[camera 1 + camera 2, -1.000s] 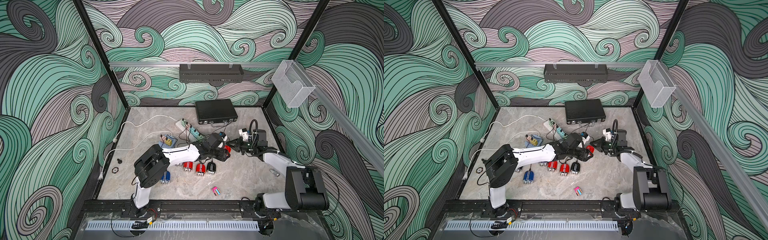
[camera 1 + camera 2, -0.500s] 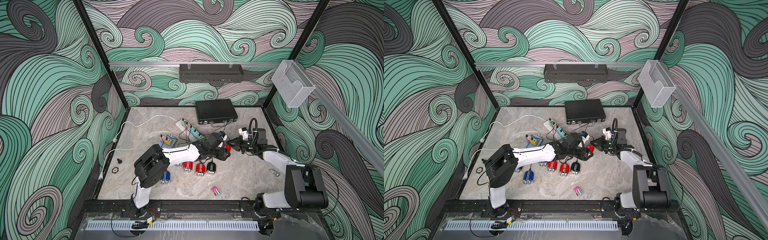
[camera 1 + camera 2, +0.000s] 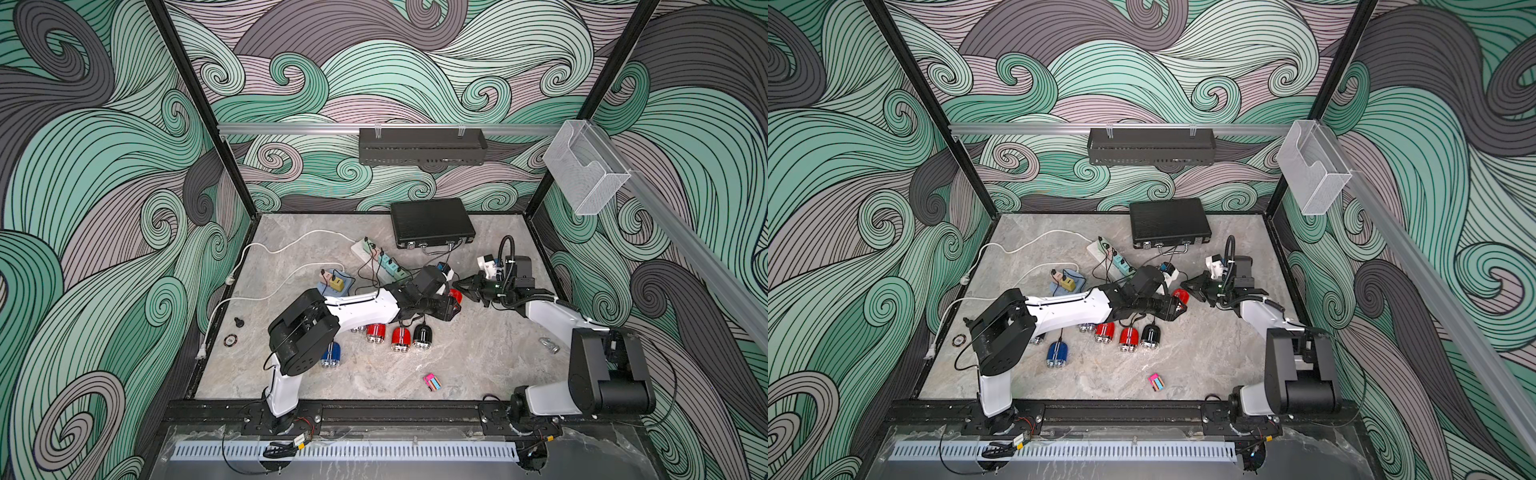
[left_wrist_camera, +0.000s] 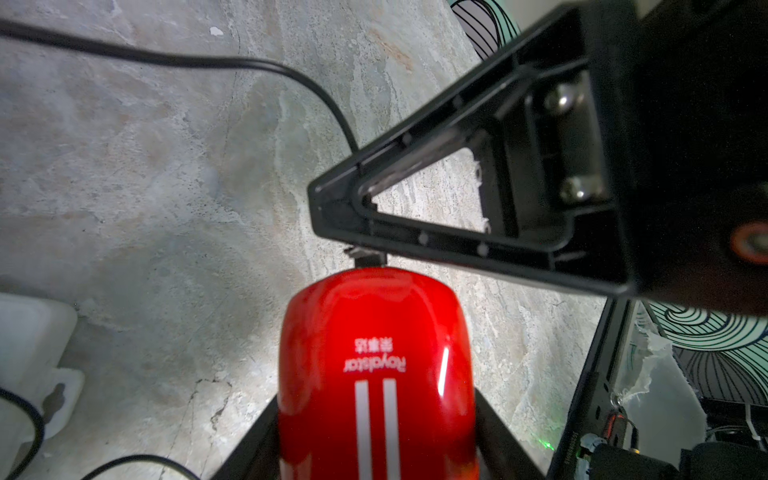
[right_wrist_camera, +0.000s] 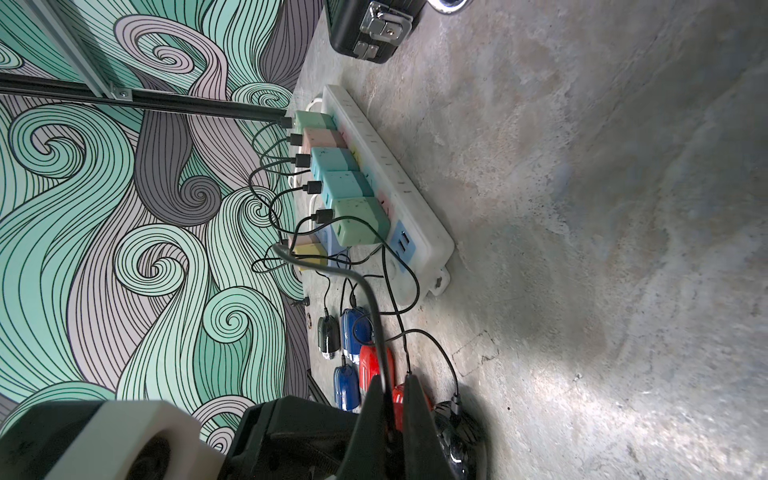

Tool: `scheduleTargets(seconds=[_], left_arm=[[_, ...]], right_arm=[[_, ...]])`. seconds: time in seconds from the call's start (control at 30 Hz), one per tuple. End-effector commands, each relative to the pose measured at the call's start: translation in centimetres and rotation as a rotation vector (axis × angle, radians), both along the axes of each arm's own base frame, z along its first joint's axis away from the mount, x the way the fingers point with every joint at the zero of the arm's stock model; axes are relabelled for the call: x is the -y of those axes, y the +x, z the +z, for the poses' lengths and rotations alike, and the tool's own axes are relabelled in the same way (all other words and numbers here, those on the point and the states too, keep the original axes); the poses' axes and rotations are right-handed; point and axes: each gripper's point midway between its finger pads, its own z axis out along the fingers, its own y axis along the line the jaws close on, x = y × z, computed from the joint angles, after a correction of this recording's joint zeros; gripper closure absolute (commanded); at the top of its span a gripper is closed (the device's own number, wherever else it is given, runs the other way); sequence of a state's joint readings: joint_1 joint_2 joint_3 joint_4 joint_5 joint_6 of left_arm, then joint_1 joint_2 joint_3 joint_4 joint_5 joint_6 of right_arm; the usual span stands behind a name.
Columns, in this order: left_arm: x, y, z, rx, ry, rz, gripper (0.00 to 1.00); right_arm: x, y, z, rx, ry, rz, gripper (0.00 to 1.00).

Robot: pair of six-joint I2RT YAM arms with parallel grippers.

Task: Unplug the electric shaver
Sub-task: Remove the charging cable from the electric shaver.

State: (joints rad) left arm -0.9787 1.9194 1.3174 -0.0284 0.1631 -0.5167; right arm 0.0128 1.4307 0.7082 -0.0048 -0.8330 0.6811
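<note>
red shaver is right of table centre in both top views, lying lengthwise in the left gripper. the fingers flank the body on both sides and look clamped on it, though the contact itself sits at the frame edge. white stripes and logo face the left wrist camera.

the shaver's free end points at the right gripper, which comes in across it from the side. a small black plug sits against that end. can't tell if it's seated or out, a right finger covers most of it. right jaws are together, pinching the black cable just behind the plug. the right wrist view shows the cable running in between the closed tips. from there it runs back toward the adapters, a pastel row plugged into a white power strip, each with its own black lead. the strip lies diagonally, behind the left arm.

other shavers lie in a loose row in front of the left forearm: two red, one black, one blue further left. a black case sits at the back, just beyond the strip. a small pink block lies alone near the front edge. the table is grey marble.
</note>
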Motion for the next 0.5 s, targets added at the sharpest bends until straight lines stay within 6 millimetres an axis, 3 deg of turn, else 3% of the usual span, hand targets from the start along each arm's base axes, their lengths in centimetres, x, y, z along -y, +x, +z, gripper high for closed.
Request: scheduleTargets(seconds=[0.0, 0.27, 0.47], left_arm=[[0.3, -3.3, 0.4, -0.065, -0.007, -0.081, 0.9], [0.4, -3.8, 0.1, -0.091, -0.023, -0.093, 0.9], [0.4, -3.6, 0.0, -0.09, -0.016, -0.089, 0.9]], right_arm=[[2.2, 3.2, 3.0, 0.167, -0.078, -0.095, 0.94], [2.5, 3.8, 4.2, 0.212, -0.087, -0.102, 0.94], [2.6, 3.9, 3.6, 0.19, -0.092, -0.108, 0.93]])
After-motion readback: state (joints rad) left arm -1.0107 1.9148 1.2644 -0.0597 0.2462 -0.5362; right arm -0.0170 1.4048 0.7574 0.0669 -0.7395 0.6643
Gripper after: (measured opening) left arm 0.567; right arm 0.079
